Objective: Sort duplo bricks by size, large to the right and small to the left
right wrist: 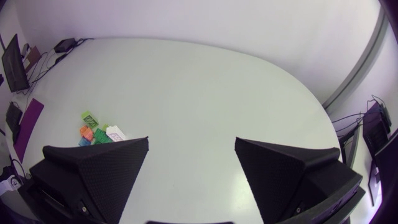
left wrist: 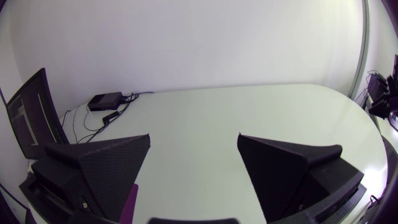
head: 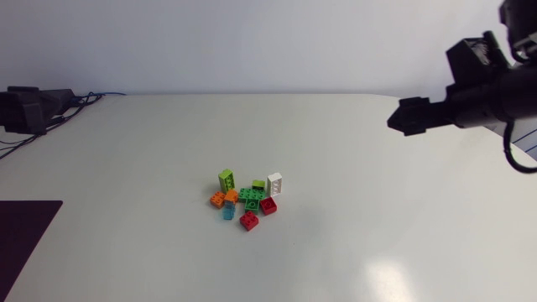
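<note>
Duplo bricks [head: 245,200] are pictured in one loose, unsorted cluster near the middle of the white table [head: 377,235]. A dark mat [head: 25,239] is laid at the table's near left corner.

Nearest the camera in the cluster lies a red brick [head: 249,221]. A blue brick [head: 228,211] is just beside it, and a second red brick [head: 268,205] is set slightly farther back. Behind these, two orange bricks [head: 223,197] are seen close against a dark green brick [head: 250,197]. At the far side of the cluster, a long lime brick [head: 226,177] and a long white brick [head: 274,182] are shown standing on end, with a small lime piece [head: 258,184] between them.

Farther back and to the right, the right gripper [right wrist: 191,168] is held above the table, well apart from the bricks. Its fingers [right wrist: 93,168] are spread wide and nothing is gripped between them. In its wrist view the bricks appear ahead of it, off to one side.

The left gripper [left wrist: 193,168] is seen at the table's far left corner, well away from the cluster. Its fingers [left wrist: 99,168] are likewise spread wide, with only bare tabletop seen ahead of them.
</note>
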`<state>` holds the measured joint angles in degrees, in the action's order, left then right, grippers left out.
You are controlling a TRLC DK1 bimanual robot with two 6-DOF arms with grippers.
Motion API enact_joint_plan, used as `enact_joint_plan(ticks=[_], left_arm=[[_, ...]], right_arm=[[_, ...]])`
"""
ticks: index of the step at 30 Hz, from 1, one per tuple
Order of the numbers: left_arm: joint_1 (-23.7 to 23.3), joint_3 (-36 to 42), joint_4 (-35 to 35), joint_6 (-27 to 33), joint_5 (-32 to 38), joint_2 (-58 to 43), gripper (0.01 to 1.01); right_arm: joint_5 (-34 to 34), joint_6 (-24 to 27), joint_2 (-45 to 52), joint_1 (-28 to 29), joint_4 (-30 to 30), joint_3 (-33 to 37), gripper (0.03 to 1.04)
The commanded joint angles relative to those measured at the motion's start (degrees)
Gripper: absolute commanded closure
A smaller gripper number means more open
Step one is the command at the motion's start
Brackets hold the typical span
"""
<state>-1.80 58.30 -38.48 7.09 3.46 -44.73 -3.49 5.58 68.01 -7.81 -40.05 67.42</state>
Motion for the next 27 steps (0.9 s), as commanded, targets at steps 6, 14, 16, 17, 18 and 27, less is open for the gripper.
enact_joint_plan(ticks=[6,14,16,17,18,27], left_arm=[[4.09,3.84,-6.08,4.07,0.14,-5.46,0.052],[7.96,10.95,-15.75,4.60,-2.50,-18.46,0.049],[8.13,11.83,-15.05,4.68,-2.67,-18.73,0.049],[8.13,12.10,-14.43,4.51,-2.67,-18.73,0.049],[8.13,12.18,-13.82,4.51,-2.67,-18.73,0.049],[8.13,9.99,-11.44,3.81,-3.64,-19.61,0.049]], right_arm=[[4.28,-2.68,17.77,-10.56,-3.19,8.34,0.07],[8.50,-10.59,34.03,-20.14,-2.75,20.12,0.07],[10.61,-12.18,37.46,-22.68,-1.17,22.32,0.07],[12.80,-12.53,38.87,-24.09,-0.38,23.02,0.07],[14.74,-13.14,39.92,-25.41,0.15,23.64,0.07],[15.35,-19.21,49.68,-28.22,-1.26,28.65,0.07]])
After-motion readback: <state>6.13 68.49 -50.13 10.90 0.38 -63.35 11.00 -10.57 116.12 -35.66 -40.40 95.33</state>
